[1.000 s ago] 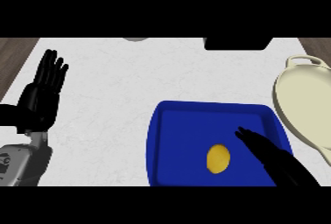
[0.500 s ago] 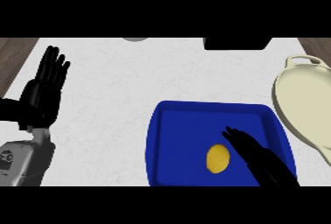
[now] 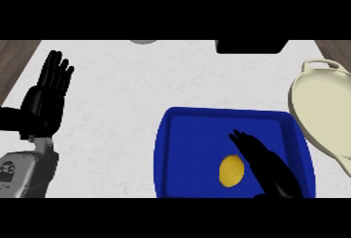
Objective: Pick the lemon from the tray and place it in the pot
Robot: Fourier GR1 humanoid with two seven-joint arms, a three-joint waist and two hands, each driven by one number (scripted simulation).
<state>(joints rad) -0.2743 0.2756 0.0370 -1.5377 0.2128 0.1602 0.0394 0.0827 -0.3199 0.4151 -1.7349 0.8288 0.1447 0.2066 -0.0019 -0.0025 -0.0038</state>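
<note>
Tray: holds lemon; right hand, flat, holding nothing, touching lemon's right side. Pot right of tray. Left hand, flat, left of tray.

No legible txt/nos.; dark mark on left forearm unreadable.

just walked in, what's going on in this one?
The right hand is over the blue tray, fingers straight, just right of the lemon. It has not curled round the lemon, which lies in the tray; contact cannot be told. The cream pot stands to the tray's right with nothing visible in it. The left hand rests open at the left, fingers up.
</note>
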